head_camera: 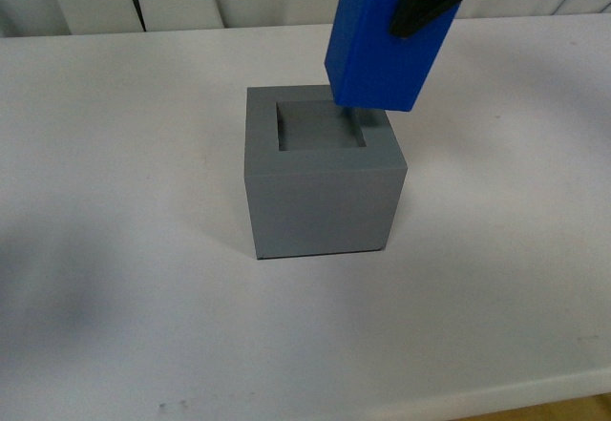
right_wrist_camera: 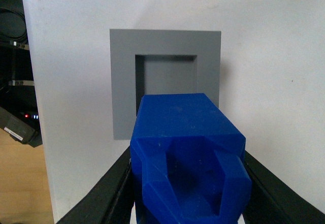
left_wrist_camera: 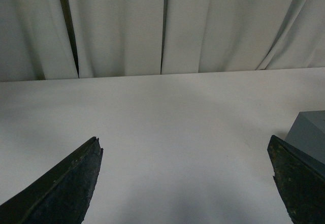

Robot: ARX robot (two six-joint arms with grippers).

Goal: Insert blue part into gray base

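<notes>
The right claw (right_wrist_camera: 187,173) gripped a tilted bright blue plastic block (head_camera: 382,39); a matte gray plastic cube (head_camera: 320,201) sat below it. Straightening, then lowering, seemed next.

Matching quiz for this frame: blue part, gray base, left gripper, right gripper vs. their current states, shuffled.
Things:
1. blue part
2. gray base
3. left gripper
4. right gripper

States:
A. open, holding nothing
B. resting on the table
C. shut on the blue part
D. held tilted in the air over the gray base

Pairs: 1-D, 2-B, 3-A, 4-C
</notes>
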